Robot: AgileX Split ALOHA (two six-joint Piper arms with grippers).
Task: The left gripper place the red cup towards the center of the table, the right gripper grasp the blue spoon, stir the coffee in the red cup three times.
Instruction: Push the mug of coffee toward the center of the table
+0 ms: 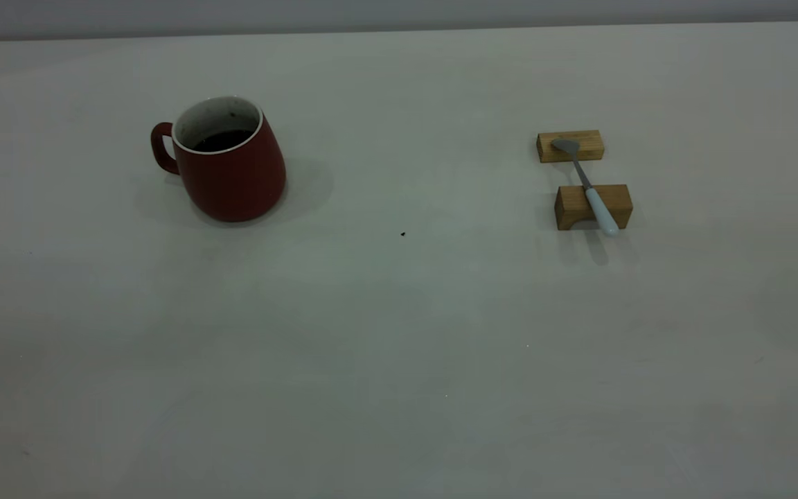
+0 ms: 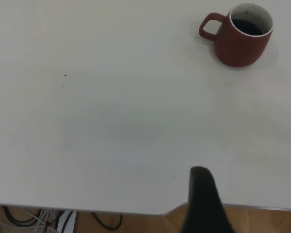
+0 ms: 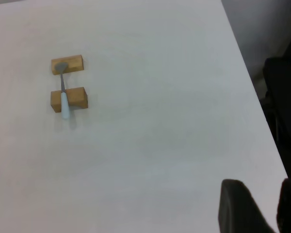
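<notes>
exterior high, wrists far above table (image 1: 399,360)

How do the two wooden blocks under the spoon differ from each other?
The far block looks flatter and lies low, while the near block stands taller and has an arched cut-out in its underside. The far block carries the blue spoon's grey bowl; the near block carries its pale blue handle, whose end juts past it. Both are tan wood, lie roughly parallel on the table and stand apart.

No readable text, no labels, no brand marks, no numbers, no signs on anything in view
</notes>
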